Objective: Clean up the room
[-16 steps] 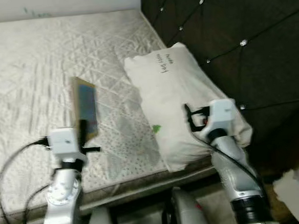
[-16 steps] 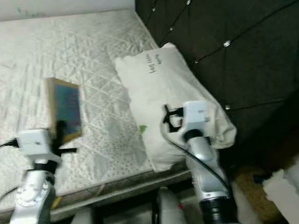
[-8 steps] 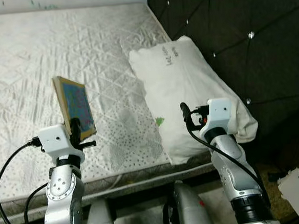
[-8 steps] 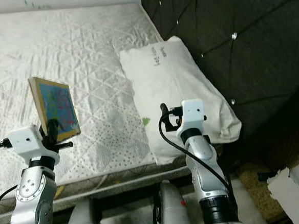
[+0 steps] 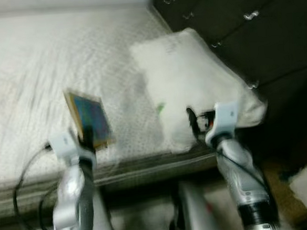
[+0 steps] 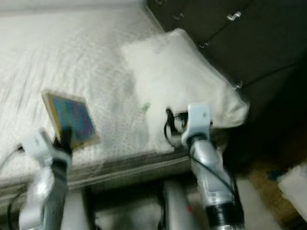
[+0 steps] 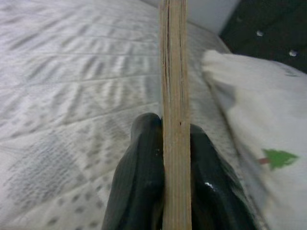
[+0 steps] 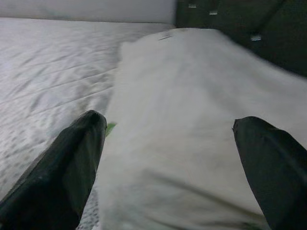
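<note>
While the head views are blurred, the left gripper (image 5: 86, 138) can be seen above the near edge of the mattress (image 5: 29, 76), pinching a thin wooden-framed picture board (image 5: 89, 118) by its lower edge. Seen from the left wrist, the board (image 7: 174, 96) stands edge-on and upright between the two black fingers (image 7: 141, 177), which press against its two faces, so the fingers are closed on it. Its coloured face is turned toward the robot, and the board rises clear of the quilted mattress surface. To the robot's right, a white pillow (image 5: 193, 75) lies along the mattress's right edge, against the dark tufted headboard (image 5: 253, 39). The right gripper (image 8: 172, 158) is held at the pillow's near end, by the mattress's near right corner; its fingers (image 8: 67, 163) are spread wide, both over the pillow (image 8: 192, 120), holding nothing.
</note>
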### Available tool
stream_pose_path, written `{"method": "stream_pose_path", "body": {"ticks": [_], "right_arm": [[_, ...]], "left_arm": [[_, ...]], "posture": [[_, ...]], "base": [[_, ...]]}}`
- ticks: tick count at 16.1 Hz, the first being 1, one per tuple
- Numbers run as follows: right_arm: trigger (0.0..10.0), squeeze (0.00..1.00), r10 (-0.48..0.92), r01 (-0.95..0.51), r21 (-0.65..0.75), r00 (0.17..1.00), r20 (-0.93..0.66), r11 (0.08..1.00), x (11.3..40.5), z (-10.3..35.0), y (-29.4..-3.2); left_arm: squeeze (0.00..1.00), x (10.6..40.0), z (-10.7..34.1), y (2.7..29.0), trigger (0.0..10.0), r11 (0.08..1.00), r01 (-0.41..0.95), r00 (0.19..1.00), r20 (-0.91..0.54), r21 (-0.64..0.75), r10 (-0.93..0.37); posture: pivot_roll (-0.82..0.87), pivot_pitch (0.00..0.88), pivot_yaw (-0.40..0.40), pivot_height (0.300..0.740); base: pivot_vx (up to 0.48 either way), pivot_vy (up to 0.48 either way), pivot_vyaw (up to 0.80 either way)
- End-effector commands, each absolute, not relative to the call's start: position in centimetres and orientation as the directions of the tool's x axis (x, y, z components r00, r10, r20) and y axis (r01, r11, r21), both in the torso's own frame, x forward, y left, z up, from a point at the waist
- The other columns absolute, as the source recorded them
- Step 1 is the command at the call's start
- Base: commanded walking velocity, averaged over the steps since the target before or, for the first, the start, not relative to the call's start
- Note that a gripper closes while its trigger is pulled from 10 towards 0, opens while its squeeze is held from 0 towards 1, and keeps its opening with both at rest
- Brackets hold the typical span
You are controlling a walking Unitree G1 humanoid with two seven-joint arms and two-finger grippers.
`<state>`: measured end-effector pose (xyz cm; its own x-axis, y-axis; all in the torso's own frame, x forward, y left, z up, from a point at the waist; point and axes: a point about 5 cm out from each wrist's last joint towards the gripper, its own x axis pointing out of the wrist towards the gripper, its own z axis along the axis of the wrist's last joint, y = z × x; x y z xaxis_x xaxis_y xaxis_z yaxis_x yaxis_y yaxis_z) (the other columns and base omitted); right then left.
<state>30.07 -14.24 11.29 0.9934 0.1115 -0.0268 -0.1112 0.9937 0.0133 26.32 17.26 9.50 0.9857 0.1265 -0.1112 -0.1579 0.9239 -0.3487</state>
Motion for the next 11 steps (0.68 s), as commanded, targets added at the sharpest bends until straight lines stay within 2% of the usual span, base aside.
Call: {"method": "stream_pose_path", "body": {"ticks": [1,3,7,11], "right_arm": [[10.0,0.00,0.106,-0.105,0.021,0.993,-0.047,0.994,29.8,10.8,-14.4],[10.0,0.00,0.104,-0.104,0.019,0.994,-0.044,0.994,29.9,10.8,-14.4],[10.0,0.00,0.105,-0.105,0.015,0.994,-0.041,0.994,29.9,10.8,-14.5],[10.0,0.00,0.114,-0.114,0.010,0.993,-0.014,0.993,29.6,11.5,-15.1]], "left_arm": [[0.00,26.6,9.6,17.2,10.0,0.897,-0.184,0.981,-0.126,-0.402,0.145],[0.00,27.2,9.7,16.8,10.0,0.855,-0.202,0.976,-0.173,-0.477,0.134],[0.00,28.3,10.1,16.3,10.0,0.846,-0.180,0.978,-0.182,-0.502,0.101],[0.00,30.6,11.5,15.0,10.0,0.815,-0.119,0.987,-0.157,-0.567,0.035]], "posture": [[-0.07,0.077,-0.045,0.565],[-0.07,0.076,-0.046,0.565],[-0.08,0.076,-0.052,0.565],[-0.13,0.093,-0.059,0.525]], "base": [[0.000,0.000,0.00],[0.000,0.000,0.00],[0.000,0.000,0.00],[0.000,0.000,0.00]]}}
